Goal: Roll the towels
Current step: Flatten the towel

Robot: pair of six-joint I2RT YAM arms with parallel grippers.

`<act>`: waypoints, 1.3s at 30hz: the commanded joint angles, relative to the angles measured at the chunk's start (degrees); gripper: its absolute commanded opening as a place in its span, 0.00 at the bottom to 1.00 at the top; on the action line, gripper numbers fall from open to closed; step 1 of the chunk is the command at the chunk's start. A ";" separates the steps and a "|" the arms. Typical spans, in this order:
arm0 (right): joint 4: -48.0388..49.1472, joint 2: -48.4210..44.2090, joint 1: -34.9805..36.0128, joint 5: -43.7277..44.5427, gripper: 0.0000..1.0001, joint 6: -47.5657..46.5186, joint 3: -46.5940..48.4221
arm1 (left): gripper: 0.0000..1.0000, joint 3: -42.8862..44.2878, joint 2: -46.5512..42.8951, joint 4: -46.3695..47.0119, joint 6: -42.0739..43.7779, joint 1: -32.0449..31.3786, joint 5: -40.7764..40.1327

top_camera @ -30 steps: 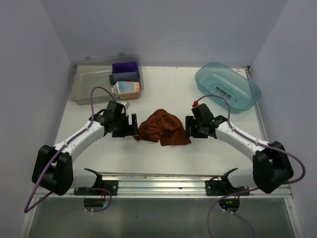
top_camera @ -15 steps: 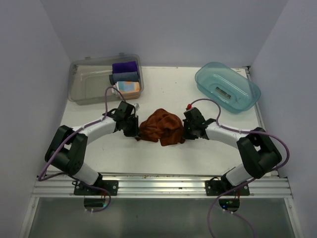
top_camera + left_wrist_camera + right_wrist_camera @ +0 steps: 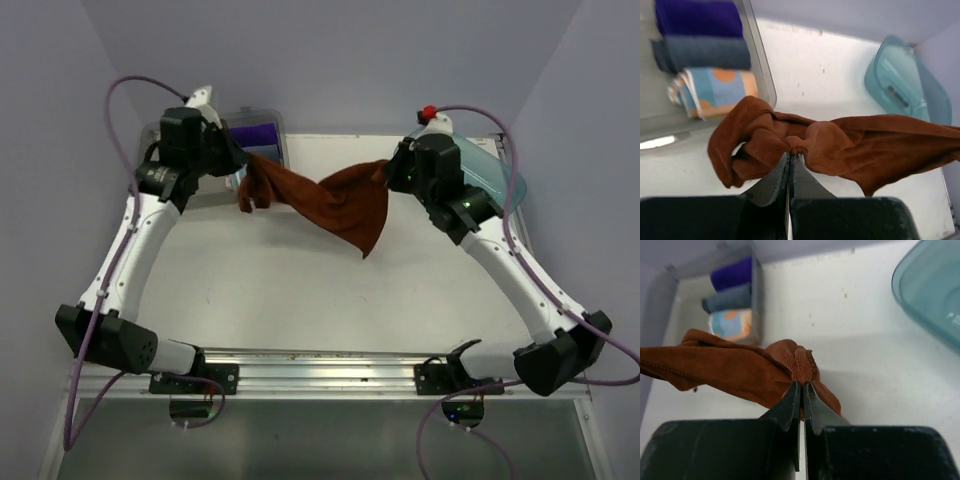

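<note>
A: How do we do this bit well?

B: Pull the brown towel (image 3: pixel 330 200) gently till it is smooth. Keep both ends level, then lay it flat on the table (image 3: pixel 300 290) for rolling.

A: Where is it?

B: Up in the air. The left gripper (image 3: pixel 790 159) is pinched tight on its left end, by the clear bin (image 3: pixel 762 65). The towel sags across the middle, and the right gripper (image 3: pixel 801 388) is pinched tight on the other end.

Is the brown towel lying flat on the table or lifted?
Lifted: the brown towel hangs stretched between the left tool and right tool, each shut on an end, sagging and creased above the table.
</note>
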 commanded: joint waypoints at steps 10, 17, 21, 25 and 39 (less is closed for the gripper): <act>-7.89 -23.73 -0.23 11.15 0.00 -3.03 -9.13 | 0.10 -12.18 -20.97 -6.29 3.82 1.94 -1.26; -11.59 -13.80 -3.91 10.04 0.50 -3.89 -15.07 | 0.86 -32.07 -18.91 -2.15 -0.13 1.94 2.62; -14.85 -4.15 -5.68 6.34 0.45 -4.08 -11.61 | 0.84 -30.68 -15.21 -2.05 -0.49 1.94 2.19; -10.45 -6.96 -5.86 3.51 0.48 -3.73 -17.85 | 0.79 -32.07 -15.38 -4.52 -1.63 1.94 -5.00; -8.09 -5.82 -5.68 -5.62 0.60 0.05 -29.45 | 0.81 -40.33 -10.02 -6.37 -10.24 12.90 -13.90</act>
